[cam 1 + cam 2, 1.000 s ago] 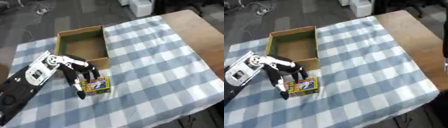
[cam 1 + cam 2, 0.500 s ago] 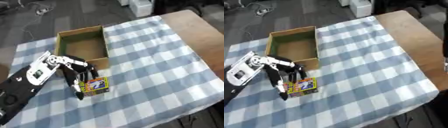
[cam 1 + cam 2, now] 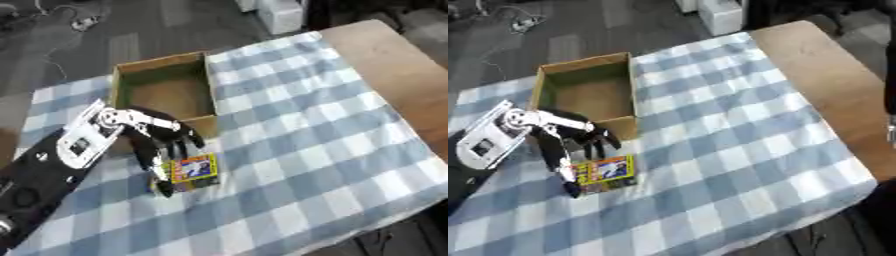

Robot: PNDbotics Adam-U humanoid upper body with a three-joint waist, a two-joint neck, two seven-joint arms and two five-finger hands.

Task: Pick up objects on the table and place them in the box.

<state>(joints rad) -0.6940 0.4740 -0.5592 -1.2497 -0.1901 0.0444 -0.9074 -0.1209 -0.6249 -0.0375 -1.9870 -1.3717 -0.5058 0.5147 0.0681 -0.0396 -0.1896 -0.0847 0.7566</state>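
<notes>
The left hand (image 3: 162,145) is over the packet (image 3: 190,172), fingers (image 3: 157,170) pointing toward the near edge of the table and reaching over the packet's left side and top edge. The fingers look bent downward, the thumb running along the packet's left edge to its near corner, but they do not pinch the packet; whether they rest against it or stay clear of it cannot be made out. The thumb can be picked out separately. The wrist is silver and white, and the black forearm (image 3: 39,185) runs off to the lower left corner, cut by the frame.

The packet is a small flat yellow thing with a colourful printed face; the print is too blurred to read. It lies flat on the checked cloth (image 3: 306,130), just in front of the box (image 3: 164,90), near it but apart from it.

The box is an open cardboard one, upright, its brown floor showing, nothing visible inside. The hand's back partly covers the box's near left corner.

At the far right edge of the right eye view a dark sliver (image 3: 891,100) shows, too cut off to identify. Bare wooden table (image 3: 394,60) shows beyond the cloth on the right.
</notes>
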